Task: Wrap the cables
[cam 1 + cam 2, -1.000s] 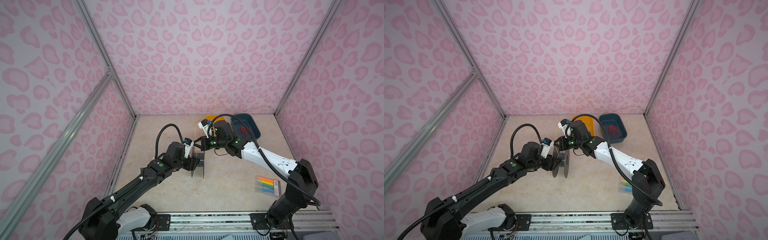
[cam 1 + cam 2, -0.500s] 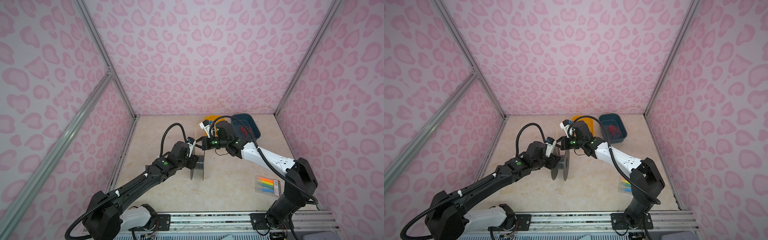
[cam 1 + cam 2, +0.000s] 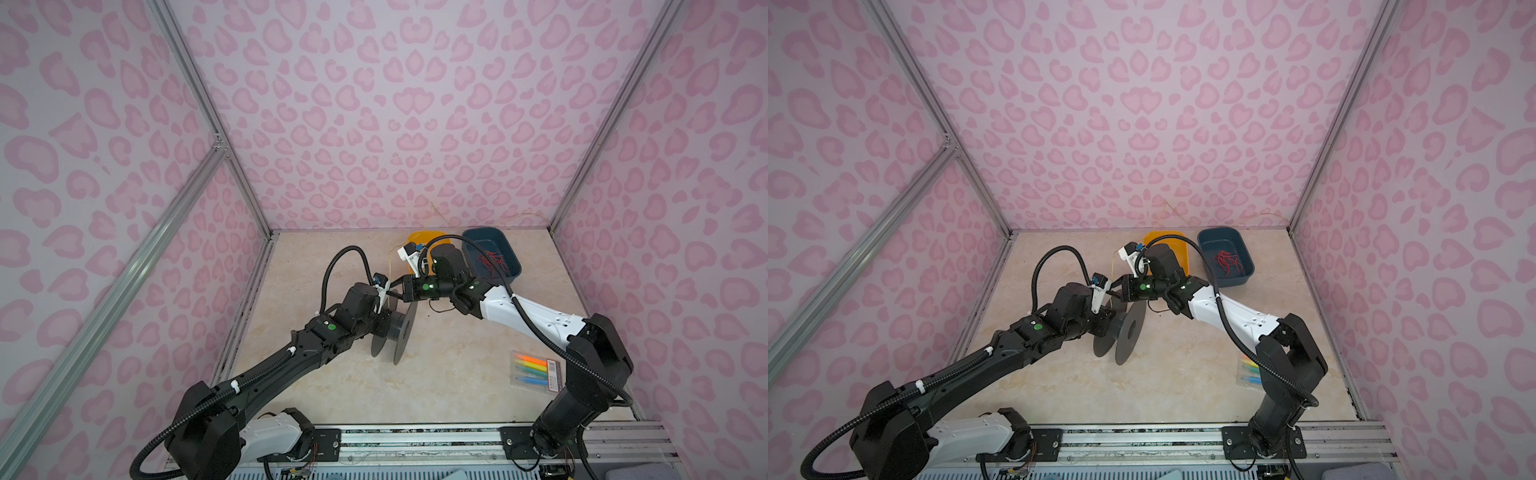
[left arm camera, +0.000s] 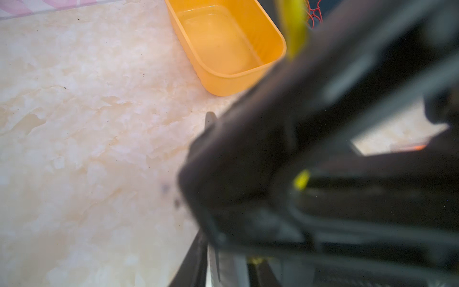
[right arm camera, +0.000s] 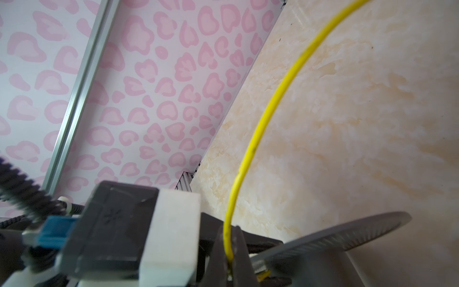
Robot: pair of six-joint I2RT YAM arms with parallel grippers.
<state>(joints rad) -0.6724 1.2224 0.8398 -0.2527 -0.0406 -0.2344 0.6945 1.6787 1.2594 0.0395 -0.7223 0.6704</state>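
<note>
While the right pincer (image 5: pixel 229 243) pinches the yellow wire (image 5: pixel 250 149) between its pressed-together tips, the wire arcs away above the tabletop (image 3: pixel 436 374) toward the far wall. Just below those tips a grey spool (image 3: pixel 401 328) stands on edge at mid-tabletop. The left pincer (image 3: pixel 384 326) sits against the spool's left side; it is closing, with only a small gap left. An orange tub (image 4: pixel 223 44) and a blue tub (image 3: pixel 1225 282) holding red wires (image 3: pixel 1225 262) lie at the far side.
</note>
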